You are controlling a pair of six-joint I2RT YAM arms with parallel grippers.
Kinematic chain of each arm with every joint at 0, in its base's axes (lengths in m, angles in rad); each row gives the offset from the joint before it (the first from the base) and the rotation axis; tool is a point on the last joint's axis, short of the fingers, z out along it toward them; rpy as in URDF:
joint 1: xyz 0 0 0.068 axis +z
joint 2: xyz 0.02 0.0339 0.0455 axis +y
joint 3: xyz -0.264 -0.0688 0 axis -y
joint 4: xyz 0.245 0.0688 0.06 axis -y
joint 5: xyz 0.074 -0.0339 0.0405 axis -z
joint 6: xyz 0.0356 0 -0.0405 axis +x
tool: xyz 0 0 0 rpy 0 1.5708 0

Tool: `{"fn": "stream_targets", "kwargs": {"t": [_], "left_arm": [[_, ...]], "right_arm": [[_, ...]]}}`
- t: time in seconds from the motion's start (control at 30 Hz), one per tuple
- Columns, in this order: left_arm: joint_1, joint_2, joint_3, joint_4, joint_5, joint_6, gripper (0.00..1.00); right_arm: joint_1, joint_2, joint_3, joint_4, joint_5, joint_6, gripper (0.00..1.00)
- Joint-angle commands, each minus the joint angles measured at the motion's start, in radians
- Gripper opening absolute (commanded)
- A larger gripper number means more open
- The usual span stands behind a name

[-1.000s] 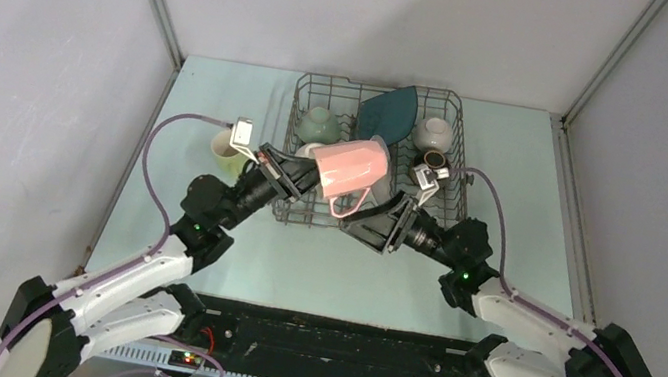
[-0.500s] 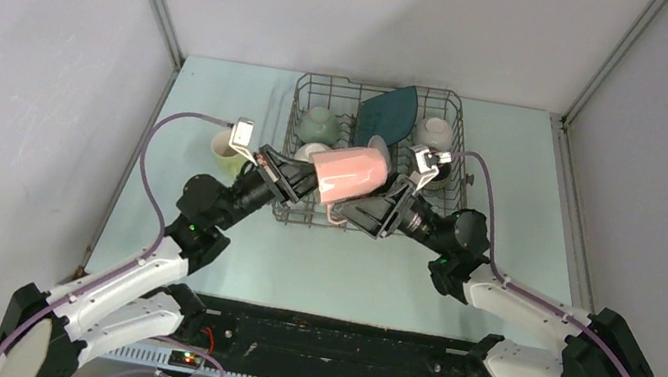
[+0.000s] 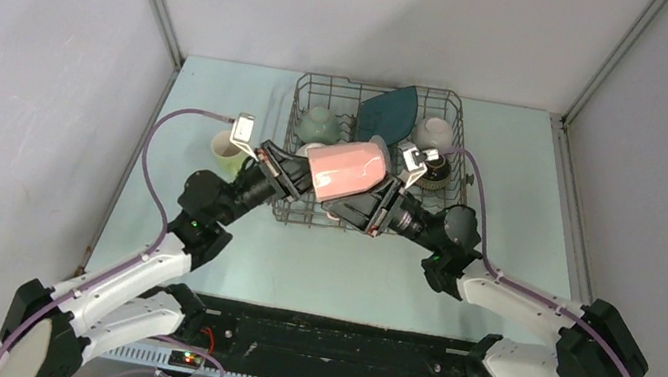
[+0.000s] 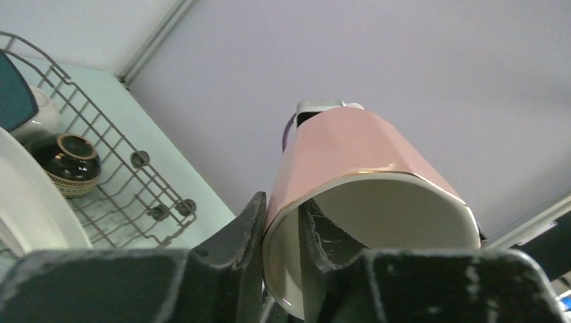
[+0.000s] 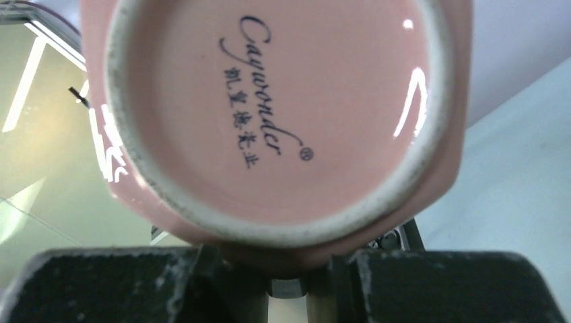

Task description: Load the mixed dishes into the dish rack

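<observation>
Item: pink mug [image 3: 345, 172], faceted, glazed, with a gilt line at the lip.
Position: aloft on its side above the near half of the dish rack [image 3: 337, 79], touching no tine. The mouth faces the left arm and the base faces the right.
Left gripper [image 4: 283, 215]: jaws narrow, astride the rim wall, one finger inside the mouth and one outside. A sliver of gap shows at the inner finger [image 4: 311, 232], so whether it clamps cannot be told.
Right gripper [image 3: 379, 201]: jaws drawn narrow at the base end, closed on a low part of the mug. Probably the handle, but the wrist view does not settle it.
Material, judged: stiff ceramic, brittle against wire or other crockery, with slick glaze. Fairly heavy for a pinch at one edge.
Hold points, judged: the wall at the lip, flat of a facet to pad, or the handle loop. The smooth foot ring gives little purchase.
Risk, judged: it may swing or slip if only one narrow pinch carries it.
</observation>
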Motion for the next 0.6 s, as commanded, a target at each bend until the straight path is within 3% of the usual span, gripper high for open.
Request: {"fn": "stream_targets", "kwargs": {"t": [0.0, 0.1, 0.2, 0.37, 0.57], "left_arm": [[-0.006, -0.060, 0.019, -0.014, -0.006, 0.081, 0.30], [-0.005, -0.121, 0.022, -0.129, -0.061, 0.121, 0.40], [-0.005, -0.166, 0.036, -0.299, -0.118, 0.180, 0.46], [-0.005, -0.256, 0.049, -0.528, -0.204, 0.254, 0.57], [-0.005, -0.313, 0.102, -0.843, -0.344, 0.352, 0.61]], "right_arm": [[-0.024, -0.069, 0.057, -0.101, 0.033, -0.090, 0.00], [-0.068, -0.150, 0.057, -0.237, 0.057, -0.168, 0.00], [-0.114, -0.241, 0.057, -0.487, 0.150, -0.261, 0.00], [-0.181, -0.401, 0.084, -0.944, 0.431, -0.490, 0.00], [-0.209, -0.422, 0.137, -1.270, 0.720, -0.690, 0.00]]}}
